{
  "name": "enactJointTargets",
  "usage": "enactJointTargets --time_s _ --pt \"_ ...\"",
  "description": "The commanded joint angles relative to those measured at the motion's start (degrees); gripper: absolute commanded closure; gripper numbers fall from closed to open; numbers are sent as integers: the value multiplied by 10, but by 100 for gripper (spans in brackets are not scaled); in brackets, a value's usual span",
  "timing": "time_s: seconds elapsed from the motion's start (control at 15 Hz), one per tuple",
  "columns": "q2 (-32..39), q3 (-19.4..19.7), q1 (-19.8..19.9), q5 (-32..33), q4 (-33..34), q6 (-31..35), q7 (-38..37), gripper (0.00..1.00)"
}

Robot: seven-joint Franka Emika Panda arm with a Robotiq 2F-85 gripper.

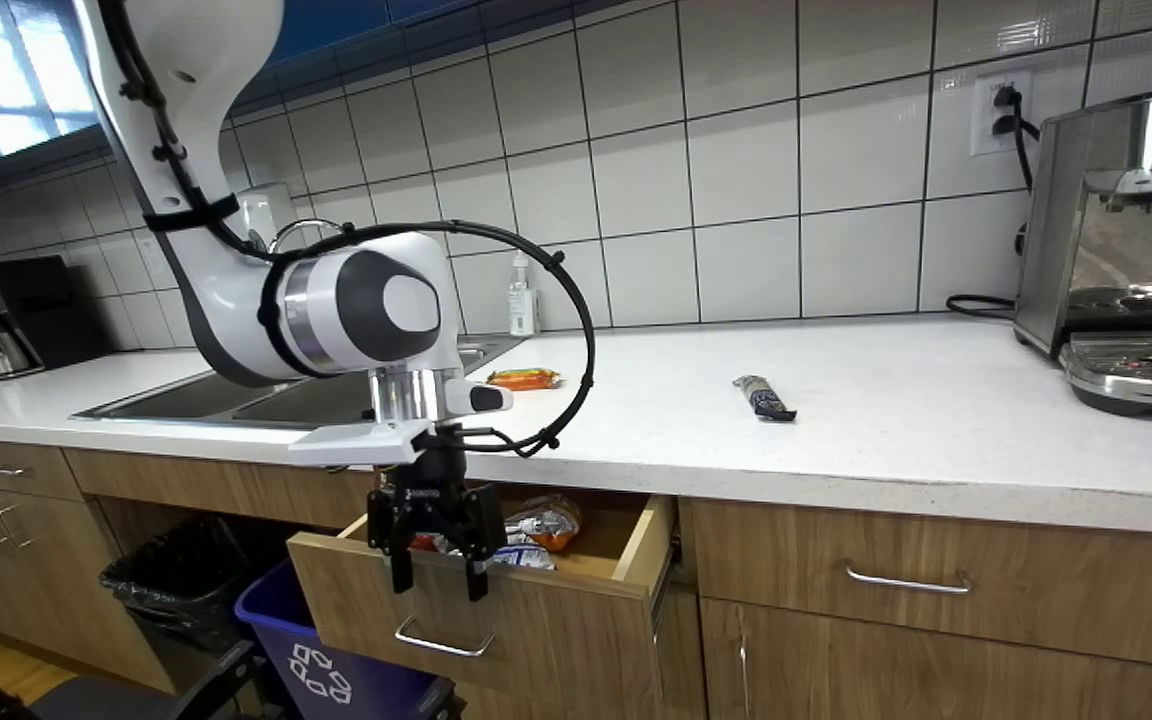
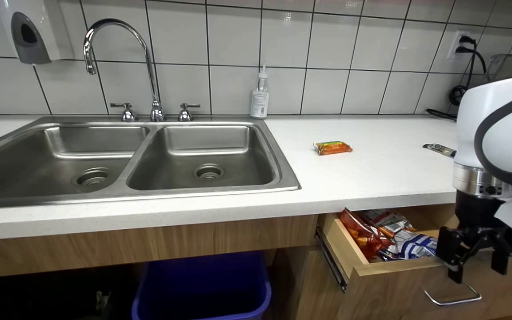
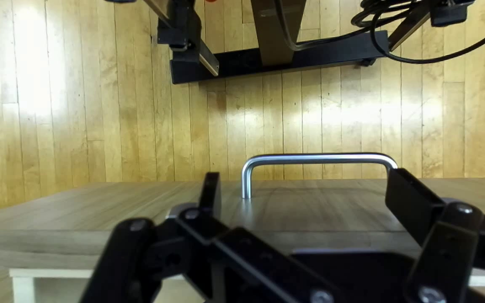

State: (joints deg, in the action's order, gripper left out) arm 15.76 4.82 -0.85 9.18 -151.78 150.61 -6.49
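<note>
Hanging with parted jaws near silver metal handle (image 3: 316, 158) — on open brown wooden drawer (image 1: 566, 620) containing glossy red bag (image 2: 362, 234), blue-and-white bag (image 2: 418, 245).

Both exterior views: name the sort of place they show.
A kitchen, perhaps a workplace break room: a double sink is set into the white counter, an espresso machine stands on it, and colorful packets lie in the open drawer.

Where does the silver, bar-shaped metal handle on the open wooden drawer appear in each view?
In an exterior view: the silver metal handle, bottom, left of centre.
In an exterior view: handle, bottom right.
In the wrist view: handle, just right of centre.
Shared landmark: the black two-fingered pincer.
</note>
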Motion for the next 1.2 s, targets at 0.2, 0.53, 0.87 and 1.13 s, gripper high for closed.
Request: enactJointTargets --time_s 0.2,0.53,0.87,1.13 --pt "24 12 4 10 41 -9 10 0" --pt "37 15 9 5 63 -12 23 0" --pt "47 12 15 -1 81 -19 44 0" --pt "57 8 19 -6 99 -24 61 0"
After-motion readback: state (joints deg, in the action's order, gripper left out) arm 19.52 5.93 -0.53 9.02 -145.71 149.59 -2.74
